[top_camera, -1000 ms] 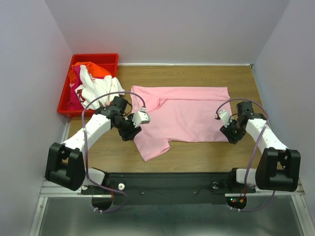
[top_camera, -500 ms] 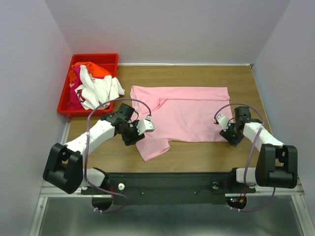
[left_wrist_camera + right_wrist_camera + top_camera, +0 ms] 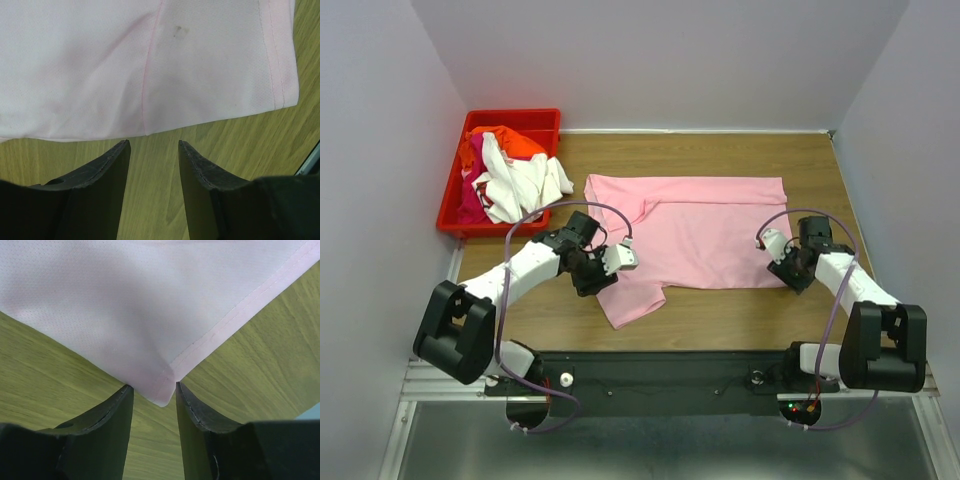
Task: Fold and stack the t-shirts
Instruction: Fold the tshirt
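Spread t-shirt [image 3: 710, 235] mid-table [image 3: 740, 310]; bin [image 3: 448, 208] far left, holding heaped t-shirts [image 3: 515, 180]. Left gripper [image 3: 154, 145] at the spread t-shirt's near-left edge, right gripper [image 3: 154, 389] at its near-right corner.

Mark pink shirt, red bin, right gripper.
pink shirt [image 3: 705, 230]: top view, middle of the body.
red bin [image 3: 515, 116]: top view, far rim.
right gripper [image 3: 152, 388]: right wrist view, midway between fingertips.

No lettering, label, brand mark, number or sign can be read anywhere, neither on the pink t-shirt [image 3: 710, 230] nor on the red bin [image 3: 515, 114].
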Motion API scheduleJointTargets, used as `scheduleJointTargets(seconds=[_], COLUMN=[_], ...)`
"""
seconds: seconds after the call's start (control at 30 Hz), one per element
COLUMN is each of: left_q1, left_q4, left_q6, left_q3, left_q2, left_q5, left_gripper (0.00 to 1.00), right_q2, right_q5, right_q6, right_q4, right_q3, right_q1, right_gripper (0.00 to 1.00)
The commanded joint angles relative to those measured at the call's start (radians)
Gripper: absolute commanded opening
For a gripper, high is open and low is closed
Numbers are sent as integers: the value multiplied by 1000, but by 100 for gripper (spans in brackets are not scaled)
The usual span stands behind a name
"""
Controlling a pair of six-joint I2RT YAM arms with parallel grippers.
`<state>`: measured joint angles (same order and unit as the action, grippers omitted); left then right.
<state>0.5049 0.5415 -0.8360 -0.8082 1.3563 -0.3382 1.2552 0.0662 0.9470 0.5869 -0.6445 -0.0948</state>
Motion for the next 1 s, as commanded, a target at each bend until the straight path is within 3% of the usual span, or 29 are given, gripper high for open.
scheduleJointTargets(seconds=[0.0,0.2,0.3,0.33,0.37,0.43,0.73,0.83,0.97], left_q1=[7,6,14,27,33,47,93,122,129], left_q4=[2,-6,-12,-20,-20,-25,-107,-132,-120], left_q6=[3,-2,6,9,8,11,58,77,75], left_q3=[-26,-22,-11,7,7,20,55,72,90], left_q2=[13,36,55,64,64,66,98,136,129], left_q5=[-16,-16,-15,-6,-5,5,33,79,93], left_gripper=[55,55,54,53,53,53,53,45,19], right_q2=[22,101,121,116,115,107,92,93,81], right_q5=[12,11,4,-3,-3,-6,0,6,0], right_q6=[19,47,47,45,47,45,32,22,16], right_q4=[-30,-30,-30,-29,-29,-29,-21,-18,-6], right_q3=[-49,-34,-24,-20,-20,-21,-29,-40,-52], right_q1=[7,7,6,7,7,7,6,6,7], right_gripper=[46,42,27,12,11,1,1,0,1])
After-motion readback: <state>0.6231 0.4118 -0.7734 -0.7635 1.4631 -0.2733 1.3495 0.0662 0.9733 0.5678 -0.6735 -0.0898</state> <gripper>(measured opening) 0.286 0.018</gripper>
